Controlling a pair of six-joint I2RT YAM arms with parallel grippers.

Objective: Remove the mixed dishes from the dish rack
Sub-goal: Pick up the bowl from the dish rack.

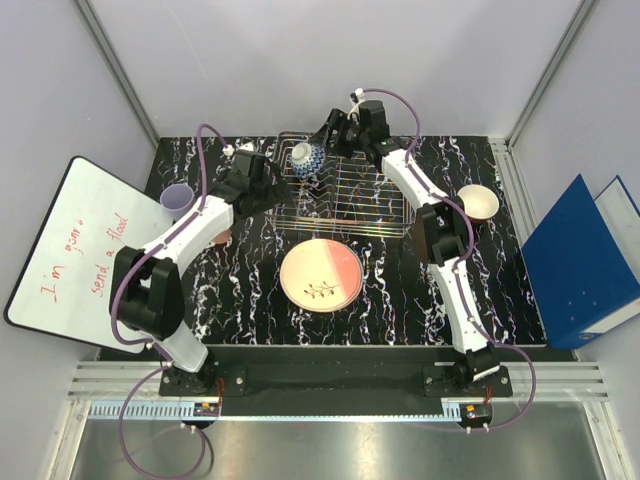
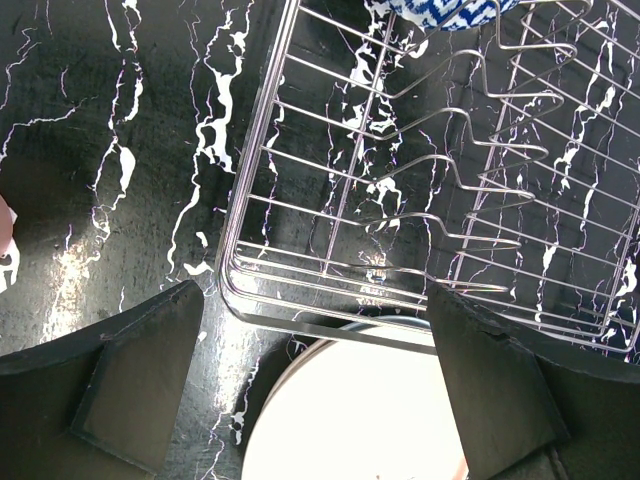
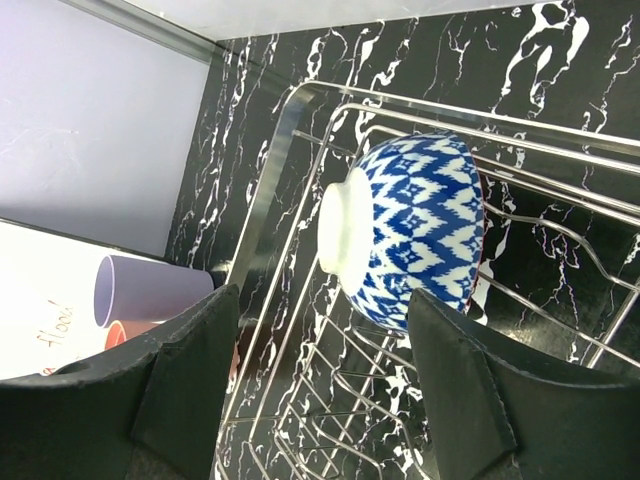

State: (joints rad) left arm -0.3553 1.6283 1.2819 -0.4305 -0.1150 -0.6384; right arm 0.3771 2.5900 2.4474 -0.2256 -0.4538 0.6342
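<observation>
Whiteboard (image 1: pixel 75 250) with red writing leans at the far left. Lavender cup (image 1: pixel 178 198) sits at its edge upright, mouth up. Pink cup (image 1: pixel 223 237) is just beside it, mostly hidden by the left arm. Left gripper (image 1: pixel 275 192) hangs over the near left corner of the dish rack (image 1: pixel 345 195), fingers (image 2: pixel 140 390) spread, nothing between them. The rack stands mid tabletop (image 1: pixel 400 310) toward the back. Blue-white bowl (image 1: pixel 306 157) is in the rack's far left corner, tipped on its side among the wires. Cream/pink plate (image 1: pixel 320 275) lies flat on the tabletop just in front of the rack. Right gripper (image 1: pixel 322 143) is just beside the bowl, fingers (image 3: pixel 470 390) spread wide; contact cannot be told. Small bowl (image 1: pixel 478 203) with a cream inside sits right of the rack. Blue binder (image 1: pixel 585 260) is at the far right.
</observation>
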